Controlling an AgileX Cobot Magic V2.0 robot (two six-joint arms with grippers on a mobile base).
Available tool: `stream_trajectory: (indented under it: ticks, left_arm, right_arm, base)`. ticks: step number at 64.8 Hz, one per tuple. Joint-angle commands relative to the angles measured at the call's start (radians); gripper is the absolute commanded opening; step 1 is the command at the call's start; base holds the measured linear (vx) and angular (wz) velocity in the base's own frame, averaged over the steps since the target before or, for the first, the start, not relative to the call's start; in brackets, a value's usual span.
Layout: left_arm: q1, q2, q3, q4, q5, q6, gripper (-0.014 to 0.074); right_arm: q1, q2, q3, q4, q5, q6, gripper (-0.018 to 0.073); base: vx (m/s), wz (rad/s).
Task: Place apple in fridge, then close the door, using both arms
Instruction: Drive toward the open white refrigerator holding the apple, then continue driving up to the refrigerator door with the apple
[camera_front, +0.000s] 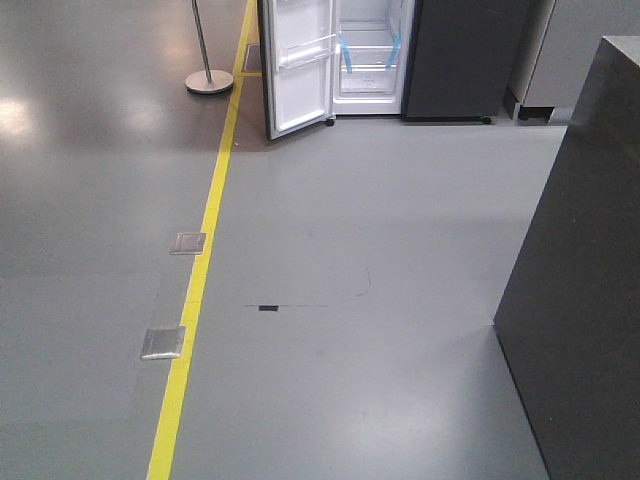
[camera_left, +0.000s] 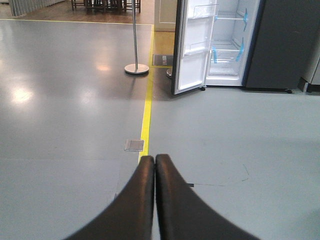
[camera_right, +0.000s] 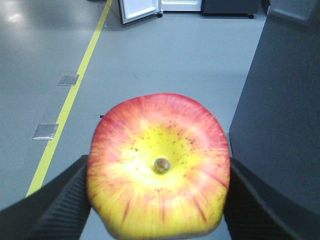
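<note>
The apple (camera_right: 159, 167) is held between the fingers of the right claw (camera_right: 158, 200), its dimpled end turned toward the wrist camera, while the left claw (camera_left: 154, 163) is pressed together on nothing. The fridge (camera_front: 372, 85) is seen well apart across the grey floor (camera_front: 380, 260), its door (camera_front: 300, 70) swung open. The pick-up appears done. The approach, the placing and the door-closing are judged outstanding. No brand, label or lettering can be read.
</note>
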Motion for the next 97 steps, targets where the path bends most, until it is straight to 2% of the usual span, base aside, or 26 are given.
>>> stream_trajectory:
  ticks: [1, 97]
  left_arm:
    - [-0.008, -0.013, 0.021, -0.004, -0.078, -0.006, -0.0006]
    - [-0.008, -0.013, 0.021, -0.004, -0.078, -0.006, -0.0006]
  right_arm:
    - [-0.004, 0.005, -0.027, 0.014, -0.074, -0.003, 0.0125]
    - [-0.004, 0.005, -0.027, 0.014, -0.074, -0.003, 0.0125]
  base:
    - [0.16, -0.02]
    - [0.14, 0.00]
